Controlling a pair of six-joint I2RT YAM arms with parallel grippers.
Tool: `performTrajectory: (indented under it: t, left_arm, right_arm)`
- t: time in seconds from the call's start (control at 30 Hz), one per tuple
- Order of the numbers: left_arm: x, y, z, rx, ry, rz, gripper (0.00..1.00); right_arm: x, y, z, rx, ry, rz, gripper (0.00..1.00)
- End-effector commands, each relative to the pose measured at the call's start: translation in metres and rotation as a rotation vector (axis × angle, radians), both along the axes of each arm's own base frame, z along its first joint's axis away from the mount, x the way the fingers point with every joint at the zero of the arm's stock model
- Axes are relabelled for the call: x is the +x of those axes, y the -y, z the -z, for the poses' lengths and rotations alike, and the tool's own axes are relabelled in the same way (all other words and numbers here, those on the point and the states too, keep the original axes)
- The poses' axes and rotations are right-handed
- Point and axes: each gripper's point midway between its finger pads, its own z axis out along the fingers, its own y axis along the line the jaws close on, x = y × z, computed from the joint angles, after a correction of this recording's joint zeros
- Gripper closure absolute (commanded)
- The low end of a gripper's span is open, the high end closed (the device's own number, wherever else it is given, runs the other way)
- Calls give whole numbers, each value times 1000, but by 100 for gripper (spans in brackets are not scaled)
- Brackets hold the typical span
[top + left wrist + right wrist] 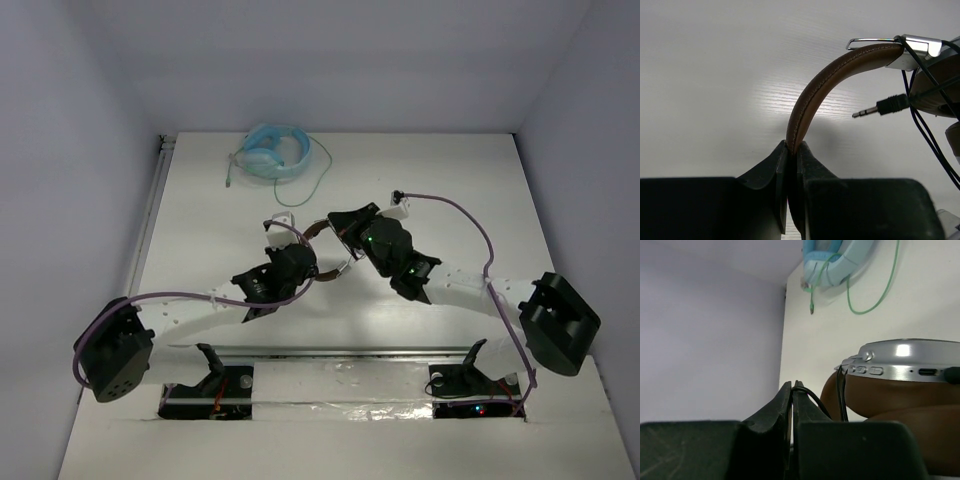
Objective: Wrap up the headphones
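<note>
My left gripper (792,146) clamps the brown headband (824,86) of the headphones (316,233) at mid-table, my right gripper (791,385) pinches what looks like their thin dark cable (812,396), grips the top view hides, and only my left wrist shows the plug (879,106).

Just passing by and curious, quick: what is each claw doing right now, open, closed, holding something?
Left claw: closed on the brown headband.
Right claw: closed on the thin dark cable.

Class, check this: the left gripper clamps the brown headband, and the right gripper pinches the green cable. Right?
No: the right gripper pinches the thin dark cable, not the green cable, as the right wrist view shows. The left gripper does clamp the brown headband.
</note>
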Motion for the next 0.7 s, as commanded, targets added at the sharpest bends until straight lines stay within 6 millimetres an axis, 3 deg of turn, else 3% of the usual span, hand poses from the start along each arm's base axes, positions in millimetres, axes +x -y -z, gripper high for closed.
performTrajectory:
  t: [0.0, 0.17, 0.33, 0.5, 0.67]
  left_arm:
    - [-9, 28, -10, -79, 4, 69, 100]
    - [-8, 30, -6, -55, -8, 58, 100]
    - [-6, 35, -6, -28, -21, 68, 100]
    - [-7, 38, -15, -35, -25, 84, 100]
    - [-12, 42, -17, -56, -46, 112, 100]
  right_arm:
    - [21, 13, -51, 218, 72, 160, 95]
    - [30, 26, -41, 247, 26, 246, 92]
    - [38, 16, -38, 175, -8, 249, 85]
    - [40, 15, -16, 100, -41, 254, 71]
    - [43, 12, 2, 30, -77, 239, 69]
